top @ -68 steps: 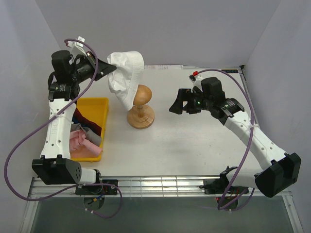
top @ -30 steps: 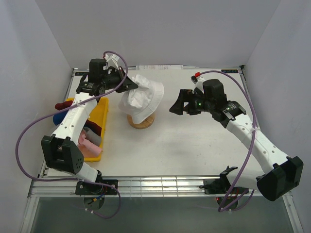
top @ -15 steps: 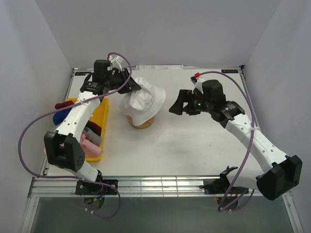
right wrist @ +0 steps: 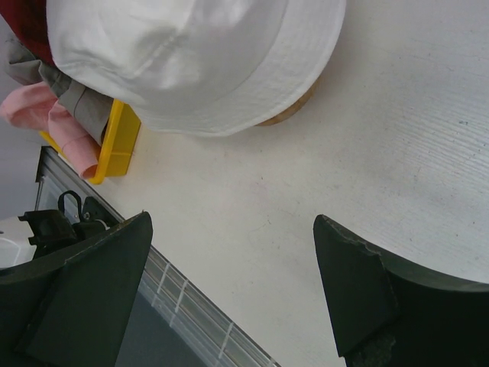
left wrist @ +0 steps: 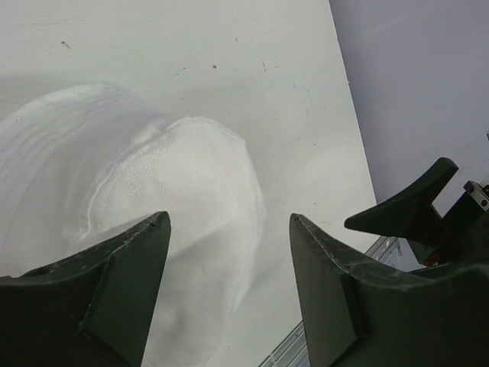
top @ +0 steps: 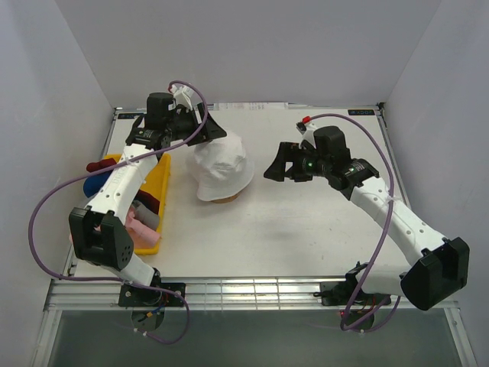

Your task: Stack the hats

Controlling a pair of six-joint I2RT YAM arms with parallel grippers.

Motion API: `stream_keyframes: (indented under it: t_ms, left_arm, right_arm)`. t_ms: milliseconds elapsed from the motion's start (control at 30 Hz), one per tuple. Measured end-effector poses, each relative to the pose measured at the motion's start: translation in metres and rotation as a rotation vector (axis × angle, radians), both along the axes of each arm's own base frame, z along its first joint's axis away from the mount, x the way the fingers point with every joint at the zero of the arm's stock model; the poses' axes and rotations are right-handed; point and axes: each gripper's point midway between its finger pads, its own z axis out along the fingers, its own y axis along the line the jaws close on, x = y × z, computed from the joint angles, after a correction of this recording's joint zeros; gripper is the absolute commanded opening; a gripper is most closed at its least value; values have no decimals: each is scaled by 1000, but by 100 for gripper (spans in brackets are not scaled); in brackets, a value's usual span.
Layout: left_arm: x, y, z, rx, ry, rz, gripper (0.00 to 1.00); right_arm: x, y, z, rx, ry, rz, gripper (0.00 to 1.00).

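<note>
A white hat (top: 221, 170) sits draped over the wooden stand, of which only a sliver of the base (top: 222, 201) shows. My left gripper (top: 215, 131) hangs open just behind the hat, whose white crown (left wrist: 153, 183) lies below and between the spread fingers without touching them. To the hat's right my right gripper (top: 269, 170) stands open and holds nothing; its wrist view shows the hat (right wrist: 199, 61) and the stand's base (right wrist: 294, 107). A pink hat (top: 137, 226), a grey one (top: 142, 208) and a dark red one (top: 99, 165) lie in and over the tray.
The yellow tray (top: 158, 170) stands left of the stand, under my left arm; a navy blue hat (top: 90, 186) hangs over its left side. The tray's corner (right wrist: 114, 141) shows in the right wrist view. A metal rail (top: 252, 290) runs along the table's near edge.
My left gripper has opened and let go of the white hat, which has dropped and settled over the stand. The right arm has barely shifted.
</note>
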Motion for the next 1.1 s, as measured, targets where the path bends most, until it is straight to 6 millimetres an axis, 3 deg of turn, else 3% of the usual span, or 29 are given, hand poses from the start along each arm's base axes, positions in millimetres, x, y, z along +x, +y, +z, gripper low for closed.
stream_keyframes:
  t_ms: [500, 833, 1100]
  left_arm:
    - [11, 27, -14, 106, 19, 162, 75]
    - [14, 32, -18, 122, 28, 195, 75]
    - [14, 40, -24, 162, 40, 232, 85]
  right_arm:
    - [5, 5, -12, -7, 26, 11, 91]
    - [5, 5, -13, -10, 27, 14, 91]
    - [5, 5, -13, -16, 21, 18, 91]
